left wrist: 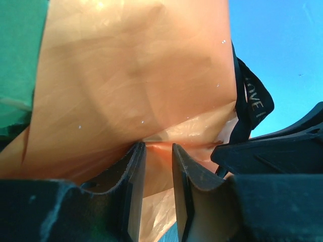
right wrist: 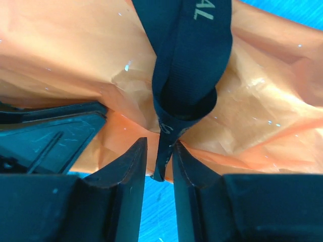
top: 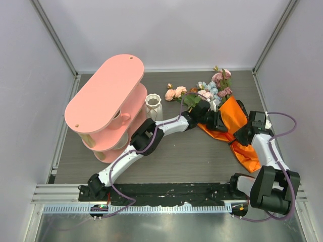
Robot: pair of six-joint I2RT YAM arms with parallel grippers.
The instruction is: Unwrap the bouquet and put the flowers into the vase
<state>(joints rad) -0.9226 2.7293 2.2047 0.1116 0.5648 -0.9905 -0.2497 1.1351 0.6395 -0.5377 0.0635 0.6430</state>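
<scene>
1. Right gripper straddles the black ribbon; clamped or not, I can't tell.
2. Left gripper is closing on the orange paper.
3. The bouquet lies right of centre, flowers pointing away.
4. The vase stands beside the pink shelf.

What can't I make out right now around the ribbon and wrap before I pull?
Knot of the ribbon: top view, the left gripper and right gripper cover it; right wrist view, the top edge cuts the ribbon off.
Wrapped stems: every view, hidden inside the orange paper.
Hold of the right gripper: ribbon sits between its fingers; whether clamped is unclear.
Inside of the vase: top view only, too small; paper fills both wrist views.
</scene>
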